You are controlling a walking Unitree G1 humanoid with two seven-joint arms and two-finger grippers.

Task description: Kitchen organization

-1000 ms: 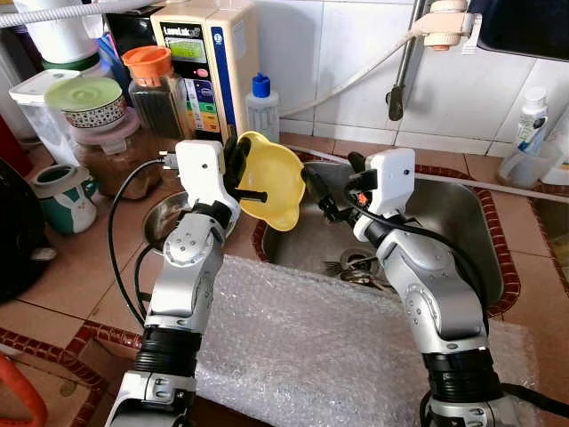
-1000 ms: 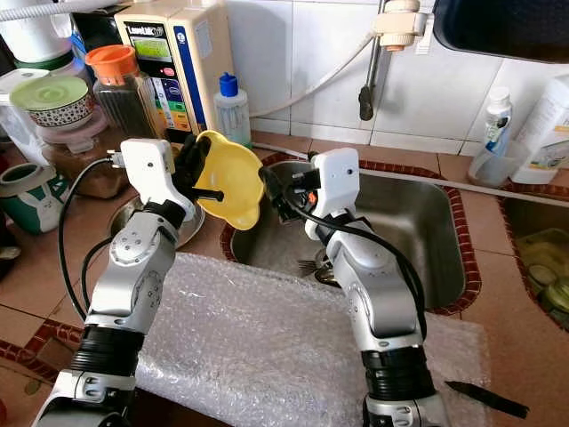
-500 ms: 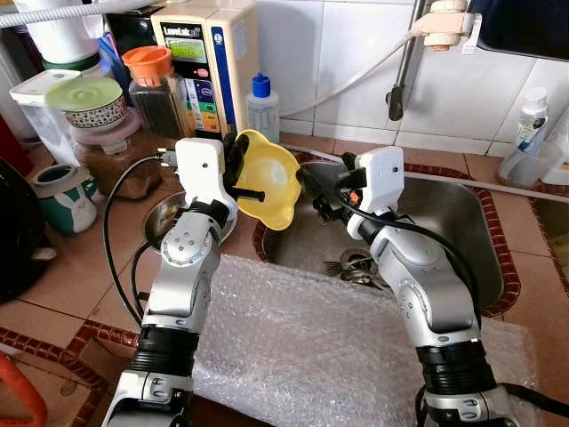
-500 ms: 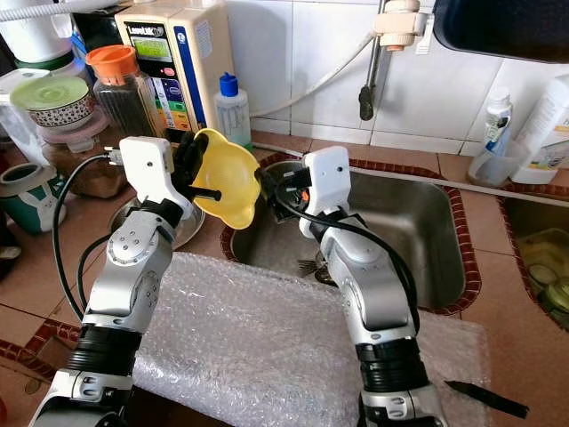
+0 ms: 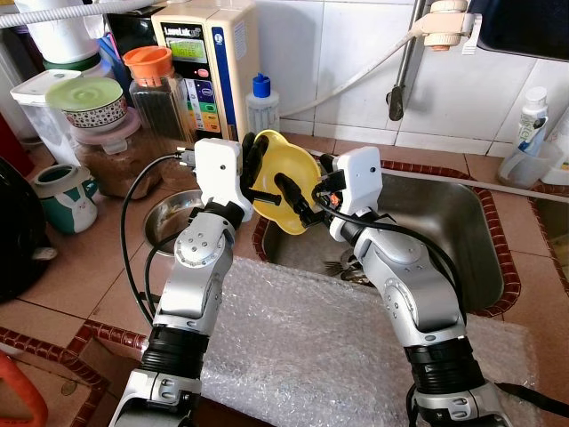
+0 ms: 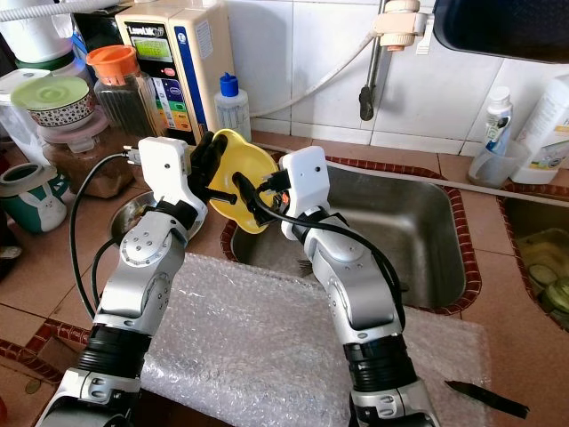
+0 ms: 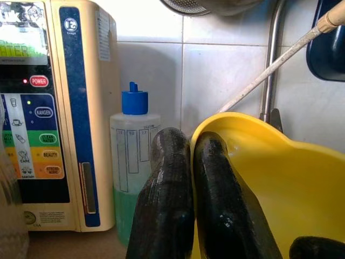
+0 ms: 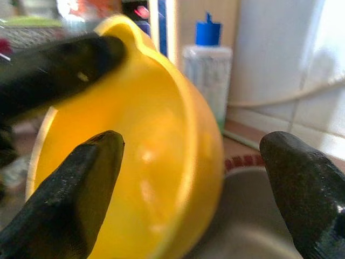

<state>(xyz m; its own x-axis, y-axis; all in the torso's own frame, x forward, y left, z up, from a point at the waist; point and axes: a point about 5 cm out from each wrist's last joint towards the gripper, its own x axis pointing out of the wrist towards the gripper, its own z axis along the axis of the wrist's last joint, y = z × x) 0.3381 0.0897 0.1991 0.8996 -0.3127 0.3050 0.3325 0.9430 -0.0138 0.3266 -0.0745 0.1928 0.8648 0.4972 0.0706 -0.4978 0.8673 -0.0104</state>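
- Above the left edge of the steel sink (image 5: 462, 222), a yellow bowl (image 5: 283, 169) is in the air, tilted so that its open side faces toward the right arm.
- The left gripper (image 5: 260, 174) holds the bowl by its rim: in the left wrist view its two fingers (image 7: 215, 199) lie close together, with the thin yellow wall pinched between them.
- The left arm rises from the lower part of the picture, bends at the elbow, and its white wrist block stands just beside the bowl on the counter side.
- The right gripper (image 5: 298, 197) is at the bowl from the sink side, with the jaws spread wide; one finger (image 8: 81, 199) is in front of the inside of the bowl and the other one is out over the sink, past the outer side of the rim.
- The right arm is bent in the same way, with the forearm going up and inward, so both wrists are near each other around the bowl.
- A sheet of bubble wrap (image 5: 311, 347) lies on the counter in front of the sink, under both arms.
- Behind the bowl, against the tiled wall, stand a beige water machine (image 5: 200, 62) and a bottle with a blue cap (image 5: 261, 108).
- A small metal bowl (image 5: 164, 218) sits on the counter to the left of the sink.
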